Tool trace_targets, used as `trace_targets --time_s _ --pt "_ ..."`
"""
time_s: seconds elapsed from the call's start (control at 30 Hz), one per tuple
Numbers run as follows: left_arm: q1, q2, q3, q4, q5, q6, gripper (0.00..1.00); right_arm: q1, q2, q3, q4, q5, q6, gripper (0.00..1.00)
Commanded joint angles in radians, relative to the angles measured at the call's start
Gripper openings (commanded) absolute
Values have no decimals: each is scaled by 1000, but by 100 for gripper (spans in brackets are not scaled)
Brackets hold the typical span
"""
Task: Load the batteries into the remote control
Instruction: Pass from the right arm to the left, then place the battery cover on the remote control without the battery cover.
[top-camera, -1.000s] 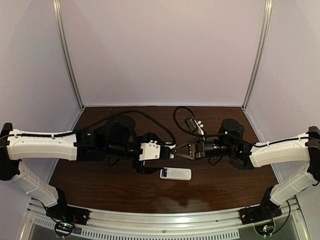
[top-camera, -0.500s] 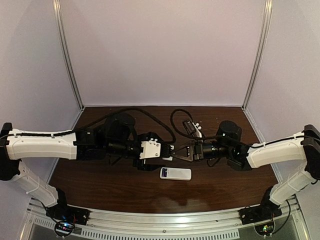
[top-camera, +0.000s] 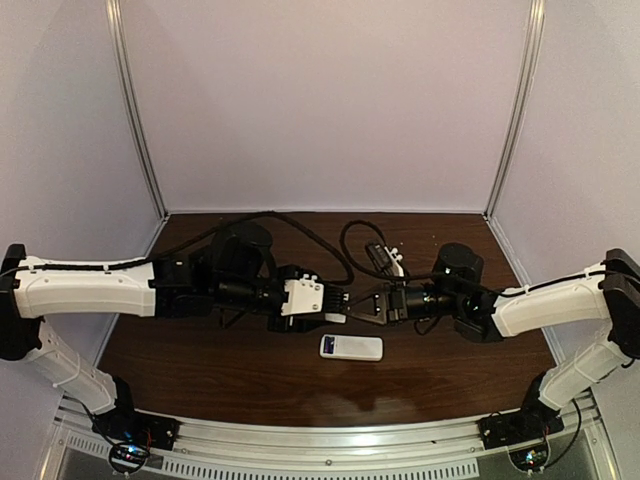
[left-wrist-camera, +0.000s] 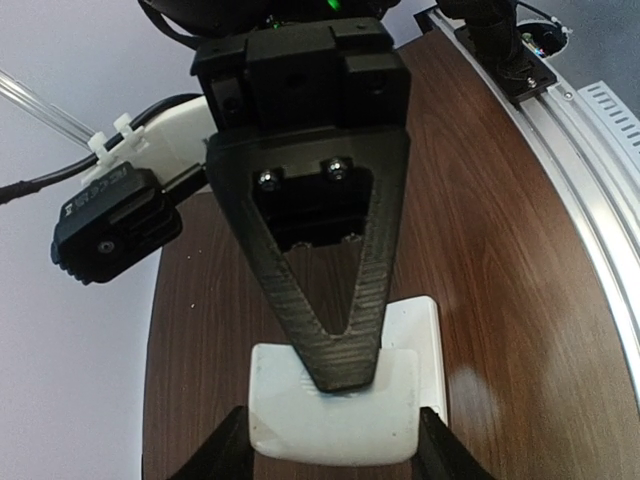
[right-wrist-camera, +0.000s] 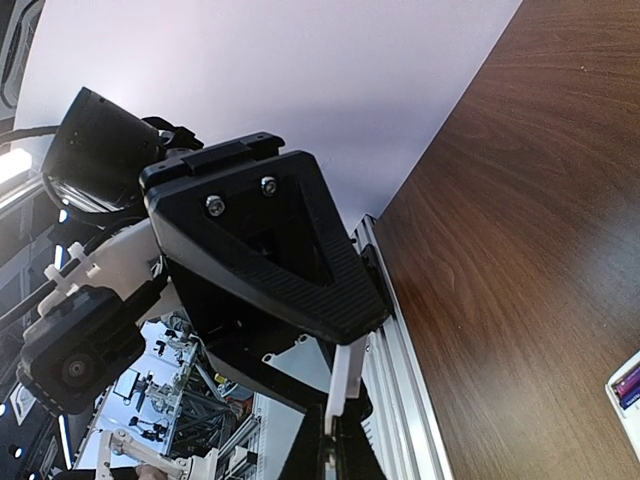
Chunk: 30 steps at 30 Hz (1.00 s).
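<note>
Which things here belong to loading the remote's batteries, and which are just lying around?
Job: remote control; batteries in its end; white plate held by left gripper and right gripper.
Just there: wooden table; pale walls.

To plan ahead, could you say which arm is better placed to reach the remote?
Probably right: the remote lies more toward the right gripper; both it and the left gripper hold a white plate.

White remote control (top-camera: 355, 348) lying flat; purple-blue batteries (top-camera: 331, 347) at its left end
</note>
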Motion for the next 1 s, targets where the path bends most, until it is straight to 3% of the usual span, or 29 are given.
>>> trace_targets --time_s 0.0,0.1,0.2,0.23,0.53,0.97 --pt "0 21 22 19 29 6 36 4 12 -6 44 -15 4 9" --pt "8 18 4 18 48 1 31 -6 -2 -8 15 -11 -11 32" --pt "30 12 -30 26 79 -7 30 -41 -31 -14 -47 5 -42 50" --pt "37 13 -44 26 91 -8 30 -57 -45 -21 -71 16 -54 52" --pt "63 73 -101 2 139 -21 29 -183 -157 -96 -269 94 -128 46" --pt "162 221 -66 11 226 -104 29 -174 -91 -158 -131 125 -25 33"
